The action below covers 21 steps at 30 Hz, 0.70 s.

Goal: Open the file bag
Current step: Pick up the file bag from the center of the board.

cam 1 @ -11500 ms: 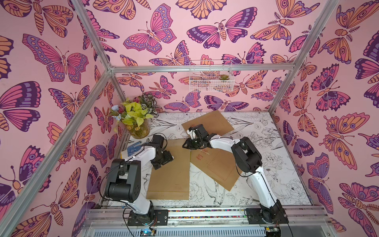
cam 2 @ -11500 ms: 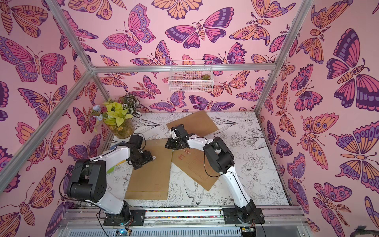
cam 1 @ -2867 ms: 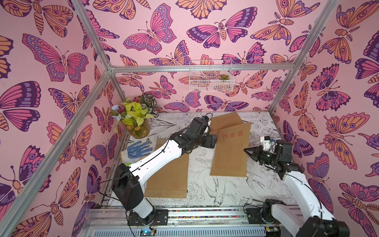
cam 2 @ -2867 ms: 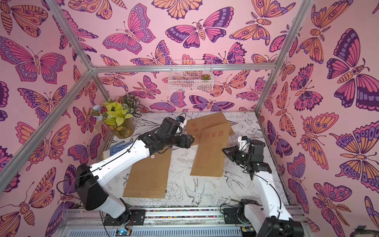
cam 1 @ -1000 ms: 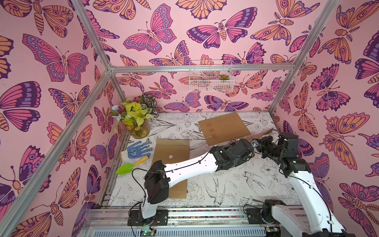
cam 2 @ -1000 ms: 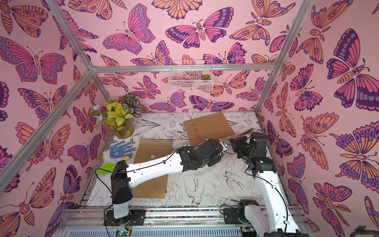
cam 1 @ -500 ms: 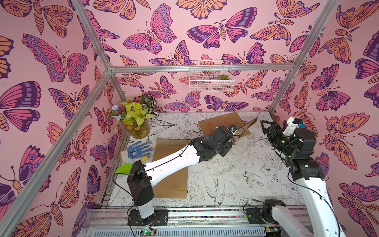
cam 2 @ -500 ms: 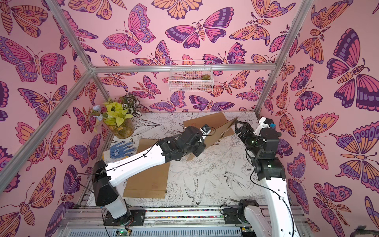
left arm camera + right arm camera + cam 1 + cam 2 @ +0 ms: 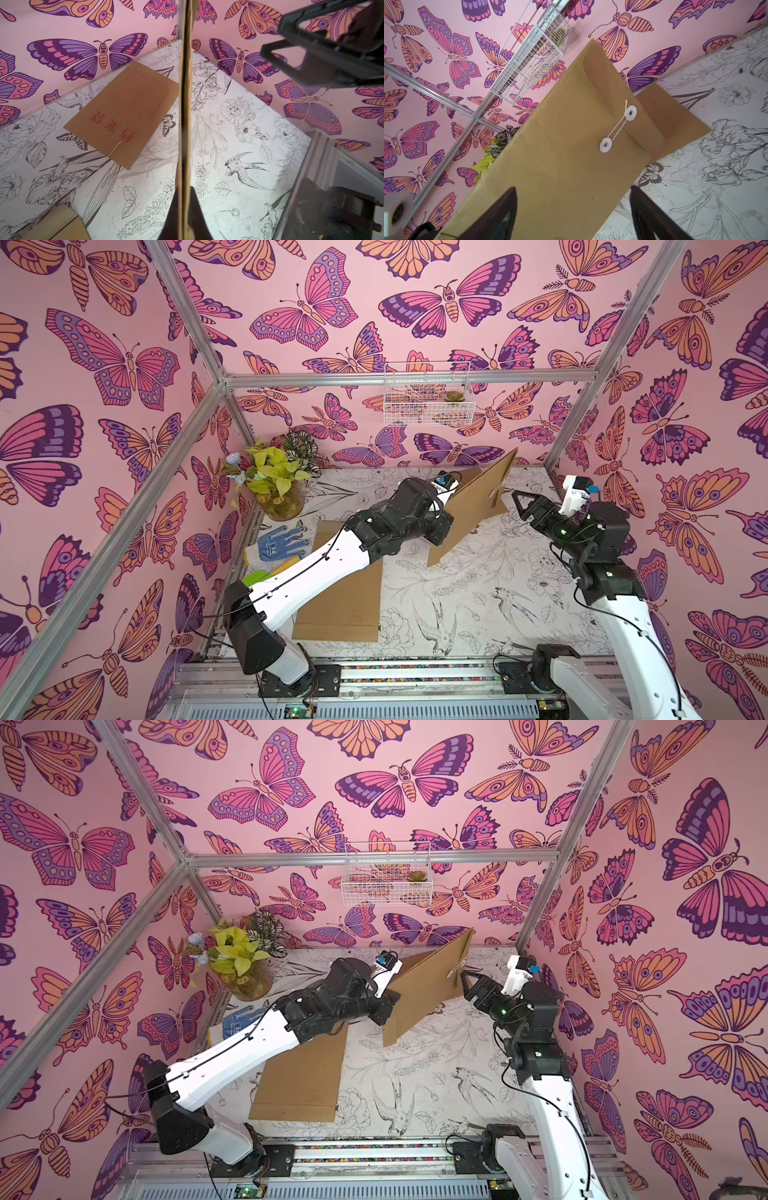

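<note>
One arm clamped, one free.
The white-and-black left arm (image 9: 324,568) stretches diagonally forward, its black left gripper (image 9: 184,207) pinched tight on the brown paper file bag's (image 9: 478,497) edge. The white-and-black right arm (image 9: 623,635) stands upright, its black right gripper (image 9: 518,504) spread wide and holding nothing.

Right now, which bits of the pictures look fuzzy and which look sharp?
Left wrist view: the left hand is a dark close-up blur, the envelope it pinches a thin edge-on strip. Right wrist view: the open right hand is blurry, but the string and white discs are sharp. Both top views: crisp, evenly lit, no glare.
</note>
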Each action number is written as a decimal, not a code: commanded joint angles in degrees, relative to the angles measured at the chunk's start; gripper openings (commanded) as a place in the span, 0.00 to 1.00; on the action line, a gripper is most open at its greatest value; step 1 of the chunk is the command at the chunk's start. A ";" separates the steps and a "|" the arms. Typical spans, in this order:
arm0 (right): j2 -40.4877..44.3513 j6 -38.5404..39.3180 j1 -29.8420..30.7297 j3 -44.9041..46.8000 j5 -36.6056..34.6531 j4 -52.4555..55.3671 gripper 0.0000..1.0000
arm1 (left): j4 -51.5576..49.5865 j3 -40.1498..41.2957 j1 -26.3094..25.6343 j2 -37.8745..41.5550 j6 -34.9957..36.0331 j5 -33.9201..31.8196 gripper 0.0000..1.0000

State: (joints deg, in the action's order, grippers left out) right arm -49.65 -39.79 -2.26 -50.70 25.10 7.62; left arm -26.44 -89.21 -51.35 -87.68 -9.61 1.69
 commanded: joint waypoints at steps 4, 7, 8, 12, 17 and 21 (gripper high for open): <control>-1.61 -4.40 -0.02 3.59 5.91 -11.25 0.88 | 8.18 4.67 4.80 6.89 -2.55 9.69 0.01; -2.35 -8.72 -0.02 5.71 7.99 -17.20 0.92 | 10.21 5.60 7.55 9.37 -3.73 13.15 0.02; -2.72 -10.42 -0.02 6.54 8.10 -19.33 0.94 | 11.16 5.71 8.40 10.27 -4.16 14.15 0.02; -5.16 -17.14 0.13 8.74 10.79 -29.85 1.00 | 14.17 5.78 11.81 12.57 -5.95 17.93 0.02; -9.87 -25.97 1.15 9.91 13.22 -44.65 1.00 | 21.04 7.01 16.17 14.10 -11.83 23.30 0.02; -12.70 -28.98 2.88 8.67 13.04 -50.10 1.00 | 24.71 7.56 17.68 14.13 -15.12 25.99 0.02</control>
State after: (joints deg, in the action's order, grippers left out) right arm -61.54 -64.01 -0.54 -41.06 36.38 -32.58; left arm -8.43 -82.61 -34.35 -74.24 -21.02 23.11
